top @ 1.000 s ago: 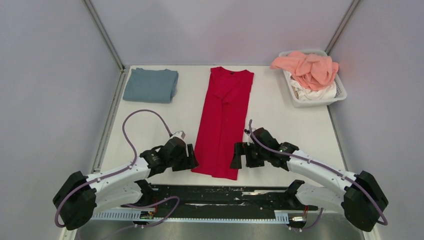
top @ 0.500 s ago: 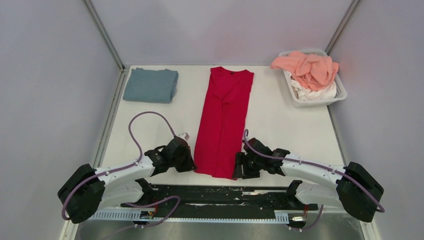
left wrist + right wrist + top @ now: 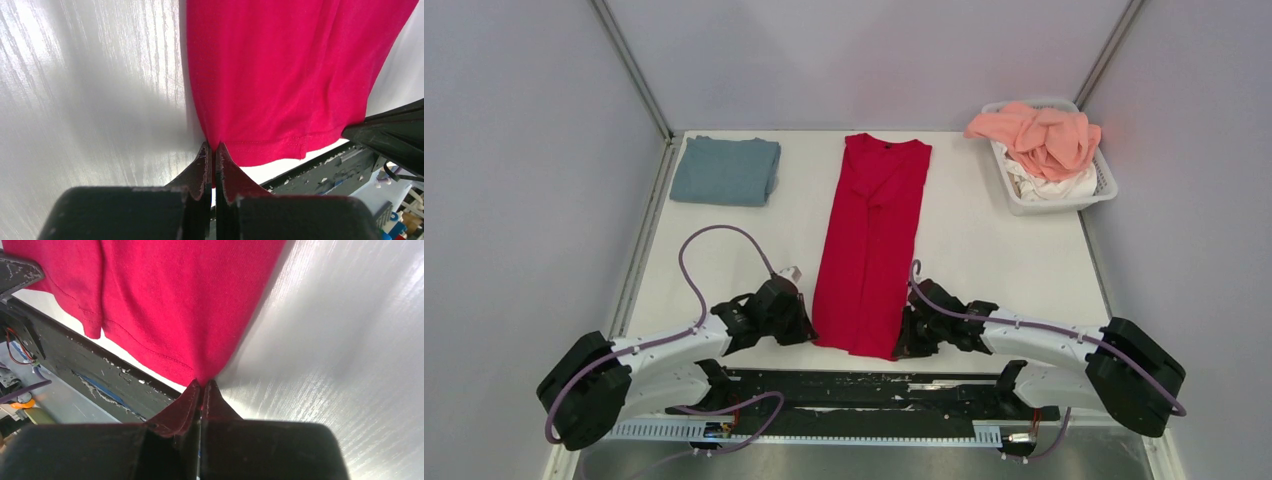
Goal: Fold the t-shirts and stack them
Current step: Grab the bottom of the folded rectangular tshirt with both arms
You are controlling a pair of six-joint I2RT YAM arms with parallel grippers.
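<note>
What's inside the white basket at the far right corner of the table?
A crumpled salmon pink t-shirt is heaped on top, spilling over the rim of the basket. Some white fabric shows beneath it. Anything lower down is covered.

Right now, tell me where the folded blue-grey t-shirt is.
In the top view, the folded blue-grey t-shirt lies at the far left corner of the table, left of the crimson red t-shirt and apart from it, opposite the white basket.

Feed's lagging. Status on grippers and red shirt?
Left gripper shut on red shirt, near hem corner. Right gripper shut on opposite corner. Folded blue-grey shirt, basket far off, not obstructing.
</note>
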